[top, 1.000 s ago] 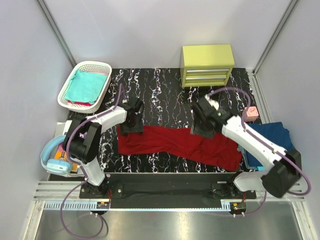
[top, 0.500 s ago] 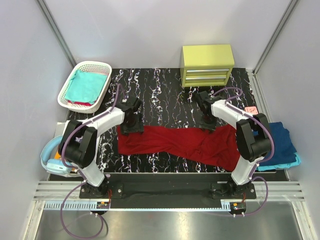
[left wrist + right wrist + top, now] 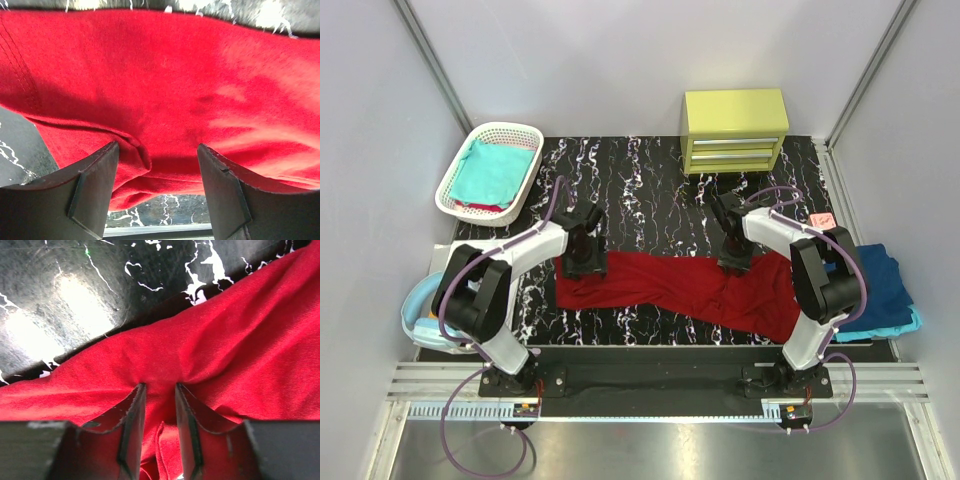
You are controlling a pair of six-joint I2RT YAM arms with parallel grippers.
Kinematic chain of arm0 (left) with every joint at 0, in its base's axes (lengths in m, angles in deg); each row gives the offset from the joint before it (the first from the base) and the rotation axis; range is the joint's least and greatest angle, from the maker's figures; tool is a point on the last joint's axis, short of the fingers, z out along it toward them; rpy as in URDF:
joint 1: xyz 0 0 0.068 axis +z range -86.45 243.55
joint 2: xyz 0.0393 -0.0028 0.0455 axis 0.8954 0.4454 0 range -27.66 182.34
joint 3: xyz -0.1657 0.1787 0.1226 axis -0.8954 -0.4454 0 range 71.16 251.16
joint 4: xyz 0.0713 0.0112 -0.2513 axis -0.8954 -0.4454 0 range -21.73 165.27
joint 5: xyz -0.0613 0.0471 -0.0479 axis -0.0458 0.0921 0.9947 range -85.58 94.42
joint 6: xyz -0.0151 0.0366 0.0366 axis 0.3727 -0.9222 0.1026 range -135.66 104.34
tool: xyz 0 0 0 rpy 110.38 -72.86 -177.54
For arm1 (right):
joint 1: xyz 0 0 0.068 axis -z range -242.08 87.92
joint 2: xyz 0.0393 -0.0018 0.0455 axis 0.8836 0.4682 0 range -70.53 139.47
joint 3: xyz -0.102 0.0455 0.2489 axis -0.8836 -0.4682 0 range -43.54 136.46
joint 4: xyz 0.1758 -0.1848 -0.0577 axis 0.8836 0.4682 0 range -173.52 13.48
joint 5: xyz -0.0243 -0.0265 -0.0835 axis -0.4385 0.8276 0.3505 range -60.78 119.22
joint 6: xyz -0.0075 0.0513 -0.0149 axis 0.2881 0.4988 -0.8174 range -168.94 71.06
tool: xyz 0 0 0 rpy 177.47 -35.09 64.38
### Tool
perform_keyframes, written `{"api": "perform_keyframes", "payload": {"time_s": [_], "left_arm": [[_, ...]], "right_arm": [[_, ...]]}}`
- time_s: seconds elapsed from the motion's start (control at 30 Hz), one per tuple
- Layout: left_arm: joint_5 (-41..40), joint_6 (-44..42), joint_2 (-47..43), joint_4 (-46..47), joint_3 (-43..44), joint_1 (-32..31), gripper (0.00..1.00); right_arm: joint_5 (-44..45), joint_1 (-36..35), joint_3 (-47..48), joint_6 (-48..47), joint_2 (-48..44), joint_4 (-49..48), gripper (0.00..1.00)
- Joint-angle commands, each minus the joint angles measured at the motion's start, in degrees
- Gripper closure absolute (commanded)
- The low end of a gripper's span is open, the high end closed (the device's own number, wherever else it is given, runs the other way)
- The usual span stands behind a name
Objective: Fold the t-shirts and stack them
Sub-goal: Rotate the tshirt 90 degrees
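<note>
Where the red t-shirt [image 3: 670,285] bunches, the right gripper [image 3: 159,391] pinches it.

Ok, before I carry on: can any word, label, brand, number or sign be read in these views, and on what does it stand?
No readable text in any view.
Dark red cloth t-shirt: no print or label showing.
Yellow-green two-drawer cabinet: no lettering visible.
White plastic lattice basket: no label visible.
Small pink block: any marking is too small to read.
</note>
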Motion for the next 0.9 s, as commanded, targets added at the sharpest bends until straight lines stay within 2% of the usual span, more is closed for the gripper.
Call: {"api": "perform_keyframes", "payload": {"time_s": [0.0,0.17,0.37,0.43,0.47,0.5,0.53,0.63,0.7,0.73,0.83,0.87], "left_arm": [[0.71,-0.42,-1.28,0.06,-1.2,-0.33,0.33],[-0.79,0.54,-4.16,-0.56,-1.81,-0.33,0.34],[-3.07,1.95,-11.81,-4.42,1.08,-0.42,0.33],[-2.9,2.04,-14.28,-4.77,2.66,-0.42,0.32],[-2.46,2.04,-14.46,-4.69,3.11,-0.42,0.31],[-2.02,1.95,-14.11,-4.69,3.72,-0.5,0.31],[-1.24,1.87,-12.89,-4.77,4.77,-0.5,0.31],[-0.53,1.86,-8.24,-4.6,6.09,-1.03,0.32],[-0.61,1.6,-6.03,-4.34,6.62,-1.73,0.33],[-0.61,1.6,-4.8,-4.16,6.8,-1.91,0.33],[0.61,1.6,-1.98,-3.28,6.63,-2.79,0.33],[0.88,1.51,-1.46,-3.02,6.63,-3.05,0.33]], "right_arm": [[-0.54,-0.34,-1.7,-0.83,1.71,-2.16,0.65],[-0.36,-0.34,0.15,-1.8,5.75,-2.17,0.73],[-1.15,-0.34,0.33,-1.89,7.07,-3.48,0.76],[-0.98,-0.34,0.76,-2.24,7.86,-3.4,0.83],[-0.72,-0.34,0.94,-2.41,8.13,-3.4,0.85],[-0.37,-0.34,1.37,-2.59,8.3,-3.48,0.93],[-0.02,-0.34,1.55,-2.59,8.39,-3.4,0.96],[0.16,-0.26,2.52,-2.76,8.57,-2.87,0.99],[0.25,-0.26,2.87,-2.59,8.31,-2.34,0.96],[0.6,-0.26,2.79,-2.42,7.35,-1.99,0.83],[2.97,-0.26,2.79,-1.01,3.75,-0.06,0.7],[3.59,-0.34,2.7,-0.31,2.69,1.25,0.62]]}}
